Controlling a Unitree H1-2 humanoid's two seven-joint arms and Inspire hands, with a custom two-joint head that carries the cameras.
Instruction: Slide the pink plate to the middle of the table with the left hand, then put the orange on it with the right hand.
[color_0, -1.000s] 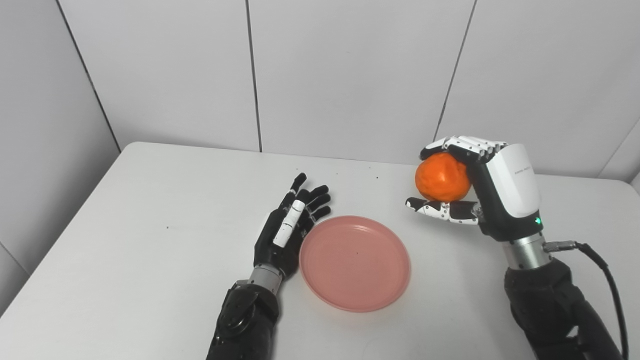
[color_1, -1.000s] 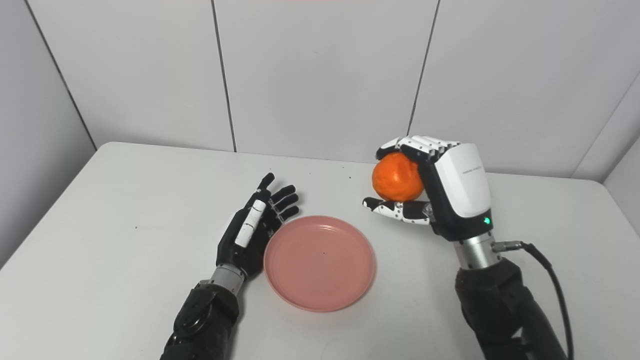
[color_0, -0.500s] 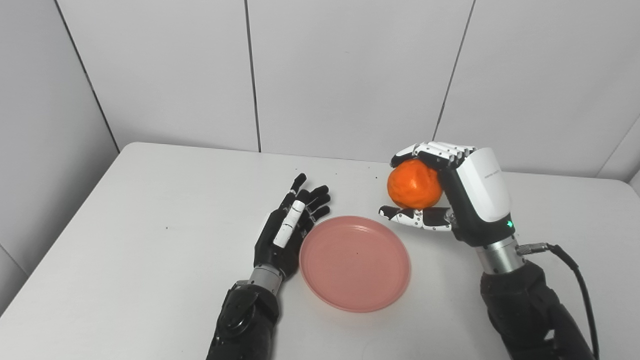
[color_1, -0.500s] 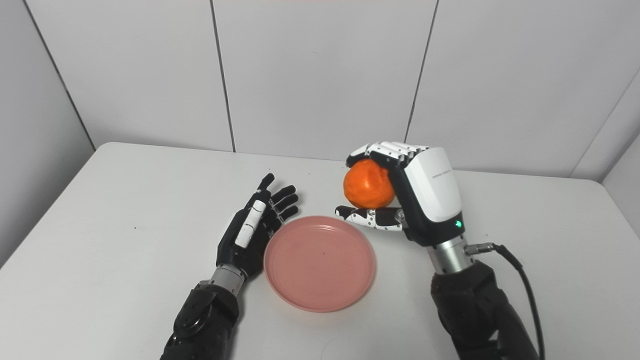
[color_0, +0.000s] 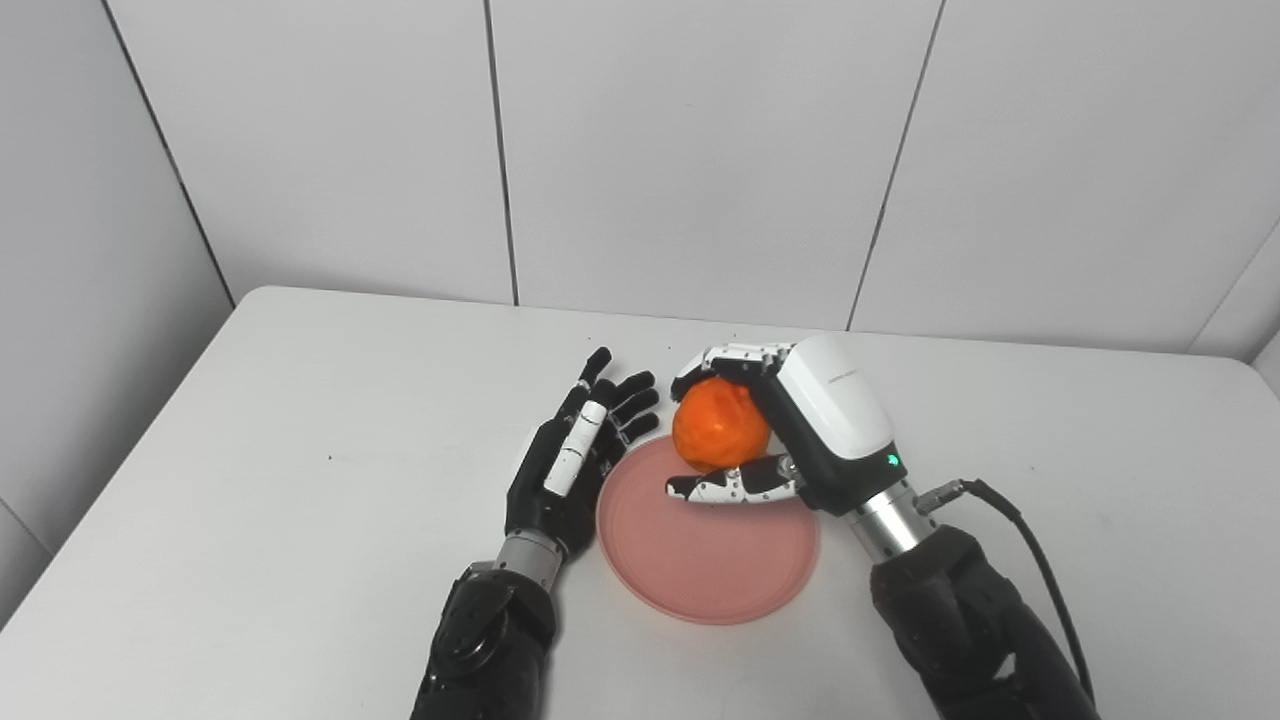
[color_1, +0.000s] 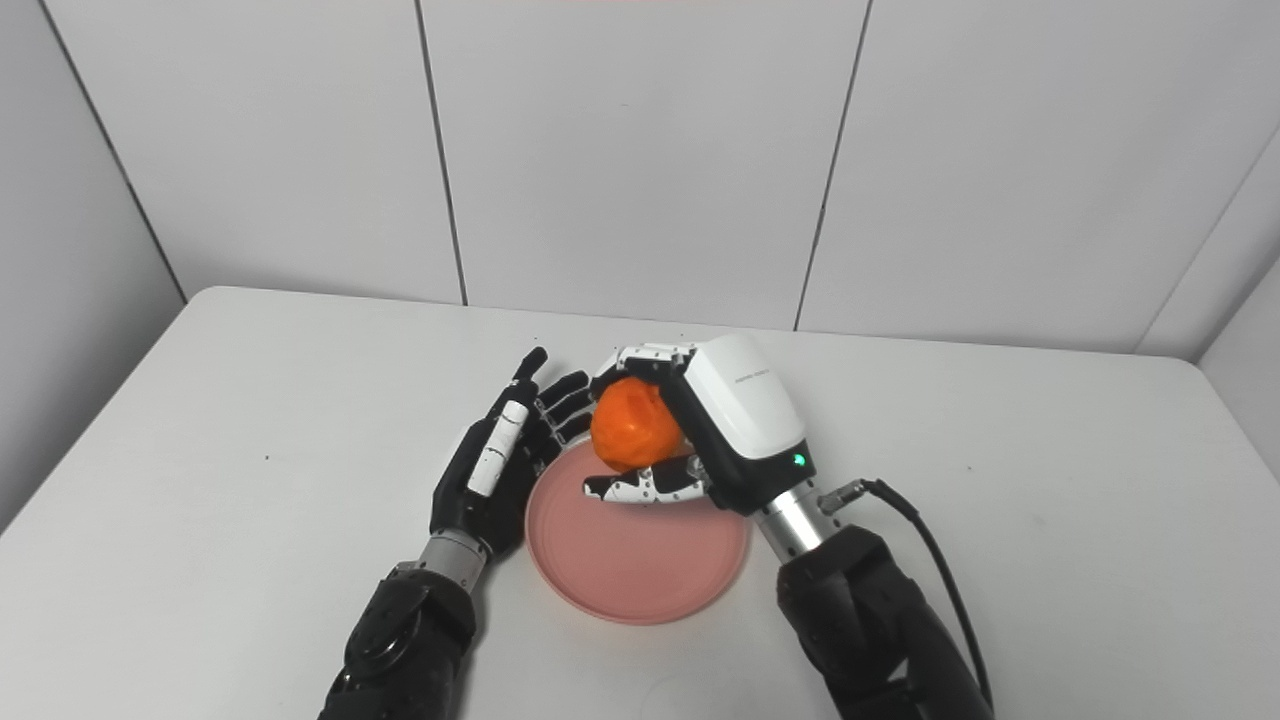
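Observation:
The pink plate (color_0: 700, 560) lies near the middle of the white table (color_0: 300, 480). Against its left rim rests my black left hand (color_0: 575, 462), flat on edge with its fingers spread and holding nothing. My white right hand (color_0: 790, 435) is shut on the orange (color_0: 718, 438), fingers curled over its top and thumb underneath. The orange hangs over the far part of the plate, close above it; whether it touches the plate I cannot tell.
White wall panels stand behind the table's far edge. A black cable (color_0: 1020, 530) trails from my right wrist. Bare tabletop extends to the left and right of the plate.
My right hand has carried the orange left and down, from beyond the plate's right side to over the plate. The left hand and the plate have stayed put.

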